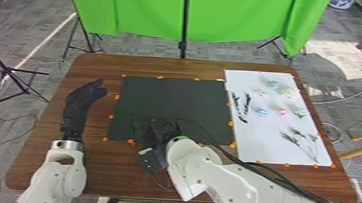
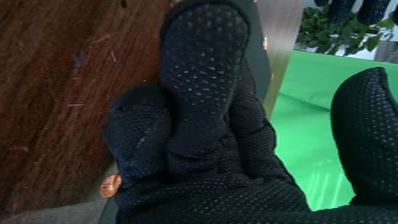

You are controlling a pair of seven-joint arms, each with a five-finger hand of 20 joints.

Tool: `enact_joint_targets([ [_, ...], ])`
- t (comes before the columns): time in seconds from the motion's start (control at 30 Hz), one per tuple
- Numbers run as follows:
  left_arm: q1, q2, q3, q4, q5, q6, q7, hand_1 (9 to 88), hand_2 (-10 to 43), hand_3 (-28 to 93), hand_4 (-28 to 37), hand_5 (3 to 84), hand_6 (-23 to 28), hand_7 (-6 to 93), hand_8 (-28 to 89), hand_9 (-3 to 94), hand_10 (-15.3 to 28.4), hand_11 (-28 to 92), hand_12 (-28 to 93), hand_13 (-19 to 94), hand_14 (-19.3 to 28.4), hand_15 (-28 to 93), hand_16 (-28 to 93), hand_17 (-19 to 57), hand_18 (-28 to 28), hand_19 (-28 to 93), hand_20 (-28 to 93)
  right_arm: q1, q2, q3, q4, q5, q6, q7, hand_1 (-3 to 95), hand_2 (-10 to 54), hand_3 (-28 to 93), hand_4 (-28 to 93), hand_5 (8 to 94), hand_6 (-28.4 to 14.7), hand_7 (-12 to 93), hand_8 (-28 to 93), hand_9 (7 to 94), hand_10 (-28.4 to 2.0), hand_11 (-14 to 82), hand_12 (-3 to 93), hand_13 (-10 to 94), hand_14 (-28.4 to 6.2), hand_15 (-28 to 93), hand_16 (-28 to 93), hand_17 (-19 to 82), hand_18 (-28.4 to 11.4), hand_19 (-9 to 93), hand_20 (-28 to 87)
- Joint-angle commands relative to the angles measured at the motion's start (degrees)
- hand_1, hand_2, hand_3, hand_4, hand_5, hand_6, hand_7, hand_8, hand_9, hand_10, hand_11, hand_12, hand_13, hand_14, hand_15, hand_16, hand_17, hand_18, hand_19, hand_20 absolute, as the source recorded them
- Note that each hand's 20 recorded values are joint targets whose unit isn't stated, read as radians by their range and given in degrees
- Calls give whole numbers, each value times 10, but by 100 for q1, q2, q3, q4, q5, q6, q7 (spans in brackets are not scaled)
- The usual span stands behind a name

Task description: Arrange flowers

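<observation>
Bench (image 1: 112,166), at its nine-to-ten o'clock side, is occupied by the left hand (image 1: 80,99), released, with nothing grasped. Next, a black mat (image 1: 173,96) is laid; at its six o'clock edge the right hand (image 2: 204,120) is held, fingers curled. Towards three o'clock of the bench, a white sheet (image 1: 251,145) is set out. On it, dark twigs (image 1: 247,104) are placed near nine o'clock, a pink bloom (image 1: 282,112) about the centre, a blue bloom (image 1: 273,85) near twelve, and leafy sprigs (image 1: 302,139) towards five.

The step in hand is judged to be the laying of a green stem on the mat. The wrist is best lifted before the sheet is crossed, so that nothing is swept aside. The next stem should be singled out, pinched lightly low down, clear of its petals, and raised straight up; a hard squeeze could crush a flower head. No writing can be made out.
</observation>
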Motion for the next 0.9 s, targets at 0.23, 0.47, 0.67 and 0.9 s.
enact_joint_targets([
  [0.23,697,-349,42,-136,-212,467,234,281,38,638,-193,486,64,126,-60,483,151,231,121,378,187,224,-19,94,145,177,183,-207,992,897,-952,-429,-1035,-274,231,-23,669,-79,559,-51,518,-147,723,-165,136,184,937,-64,376,293,616,-127,870,337],
  [0.47,789,-306,-28,-225,-230,495,190,285,30,634,-191,491,64,133,-60,486,153,237,123,383,190,231,-18,106,152,201,194,-546,1999,1800,-1724,-1441,-2062,-527,264,-82,628,-106,579,-51,370,-94,753,-162,169,197,934,-64,364,318,608,-128,873,345],
  [0.67,830,-278,-210,-344,-82,297,-15,284,32,631,-191,494,64,136,-61,490,154,238,123,386,192,237,-20,105,150,199,193,-1253,2806,2954,-2259,-2567,-2845,-568,239,-95,558,-175,598,-63,242,-56,753,-164,162,197,929,-66,366,321,604,-133,878,352],
  [0.9,825,-80,-335,-439,149,26,-207,283,34,629,-189,497,64,135,-62,490,153,235,123,388,192,238,-21,97,153,196,191,-2548,3416,4570,-2717,-4082,-3855,-224,225,-95,498,-211,607,-72,177,-47,754,-172,151,198,926,-69,369,324,599,-137,893,367],
])
